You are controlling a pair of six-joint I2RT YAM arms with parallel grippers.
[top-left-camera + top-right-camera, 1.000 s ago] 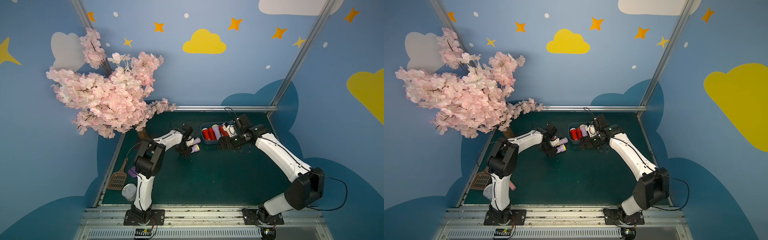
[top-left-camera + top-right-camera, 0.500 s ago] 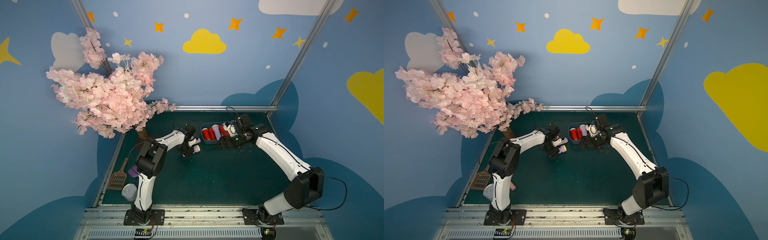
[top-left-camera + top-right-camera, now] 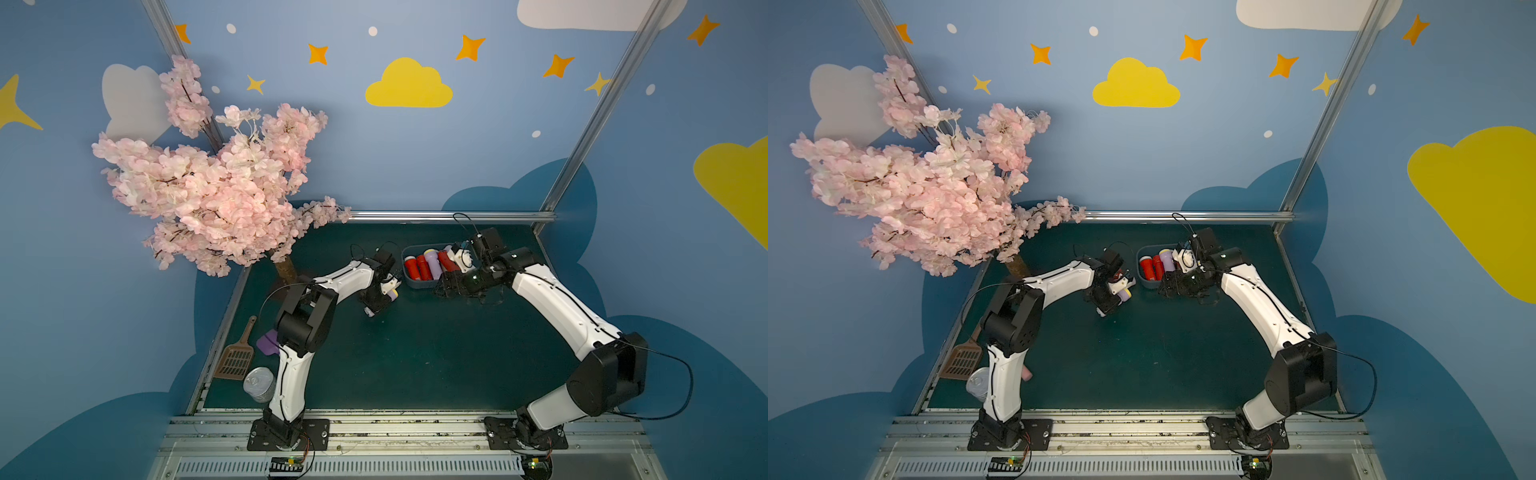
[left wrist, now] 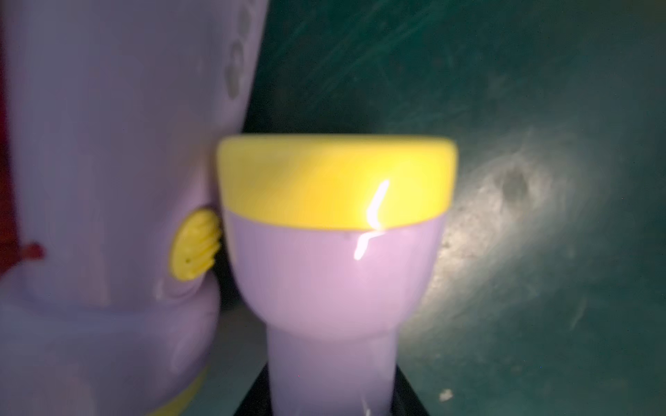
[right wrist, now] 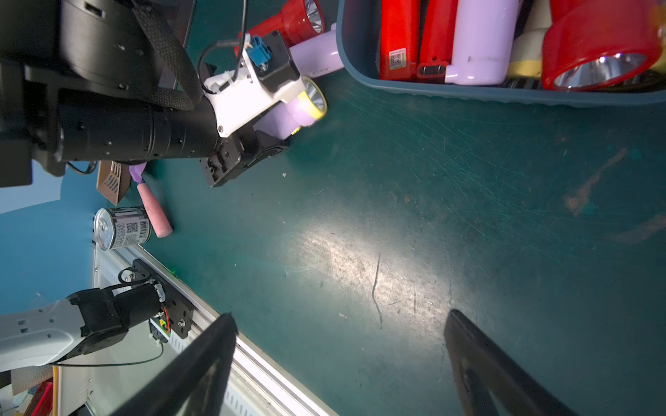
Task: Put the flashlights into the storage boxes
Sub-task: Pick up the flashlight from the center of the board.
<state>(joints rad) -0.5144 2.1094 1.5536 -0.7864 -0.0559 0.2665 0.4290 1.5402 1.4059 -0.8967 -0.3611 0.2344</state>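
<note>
You've got clutter lower left in a top view: brown slotted scoop [image 3: 237,357], purple scoop [image 3: 267,343] just beside it, silver tin can [image 3: 258,384] below both. Pink blossom tree [image 3: 216,195] fills upper left.

I see a lilac flashlight [image 4: 335,281] with a yellow head ring; second lilac flashlight [image 4: 108,162] has a yellow ribbed switch. The tub [image 5: 504,94] is blue-grey, red flashlights [image 5: 398,28] inside. The bench [image 5: 396,201] is dark green, scuffed. The can [image 5: 122,227] is silver with a barcode label.
</note>
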